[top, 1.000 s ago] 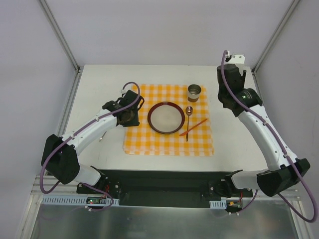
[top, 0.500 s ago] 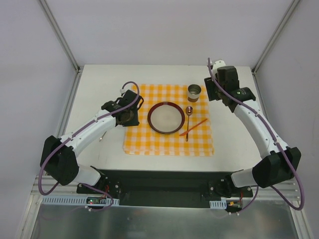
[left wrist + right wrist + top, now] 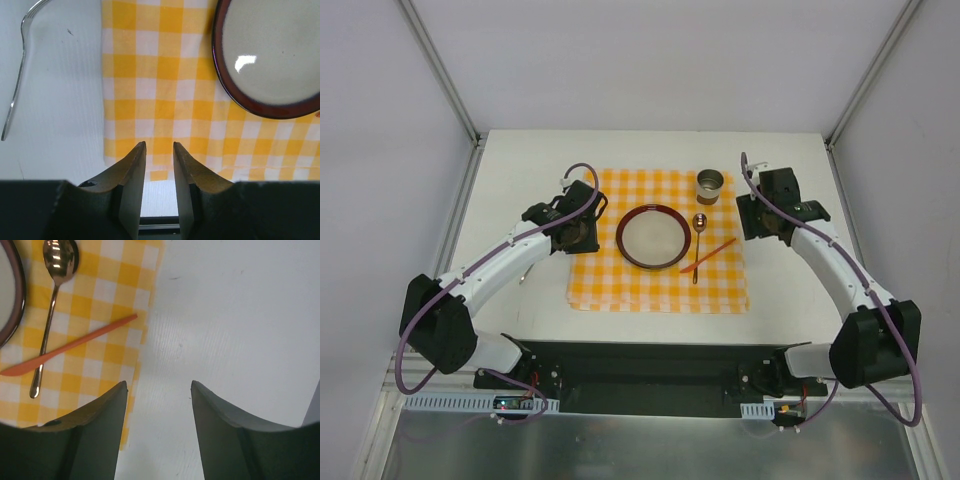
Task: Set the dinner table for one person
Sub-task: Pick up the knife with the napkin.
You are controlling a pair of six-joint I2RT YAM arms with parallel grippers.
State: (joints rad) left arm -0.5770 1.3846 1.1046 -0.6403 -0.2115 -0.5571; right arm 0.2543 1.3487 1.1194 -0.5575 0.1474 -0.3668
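The white counter fills the space ahead of both arms, with the checked mat laid at its middle. On the mat we see the plate, the cup at the far right corner, and the spoon with the orange knife lying slantwise across its handle. The fork lies off the mat, on bare counter to the left.

The left claw hovers over the mat's left edge, its jaws a narrow gap apart and holding nothing. The right claw hangs over bare counter just right of the mat, jaws well apart and empty.

We judge the fork to be the piece most in need of a move, and the left claw is nearest. To do it well, we open wider first, line the jaws across the thin handle near its middle, and come straight down so the tips meet the counter evenly. Then we lift cleanly and lay the fork on the mat left of the plate, parallel to it.
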